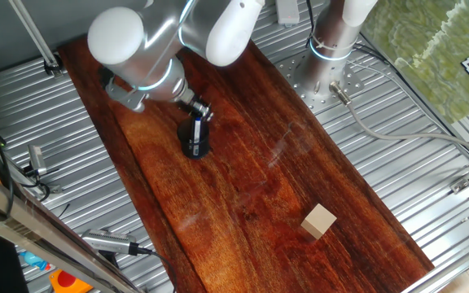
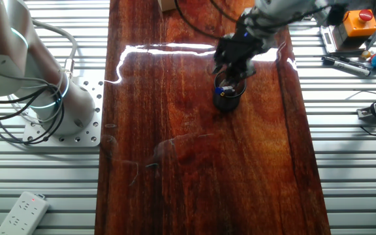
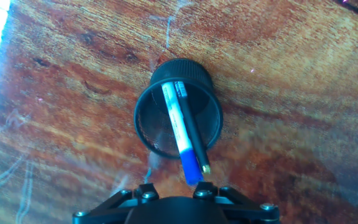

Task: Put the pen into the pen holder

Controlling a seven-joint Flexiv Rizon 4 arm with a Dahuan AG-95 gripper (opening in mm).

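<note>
Pen (image 3: pixel 180 121): inside the pen holder (image 3: pixel 166 134), leaning, blue cap end up past the rim toward 12 o'clock, a second, black pen alongside.
Gripper (image 1: pixel 199 111): directly above the cup; fingers hidden in the hand view, blurred elsewhere, so apart or together cannot be told.
Risk: if still pinched, lifting could drag the pen back out or tip the light cup; a snag on the protruding cap likewise.
Materials: slim glossy white plastic barrel; matte black cylindrical cup, mesh-like inside; polished, reflective reddish wooden board (image 1: pixel 251 187).
Elsewhere: tan wooden cube (image 1: pixel 318 221), well apart at 4 o'clock.
</note>
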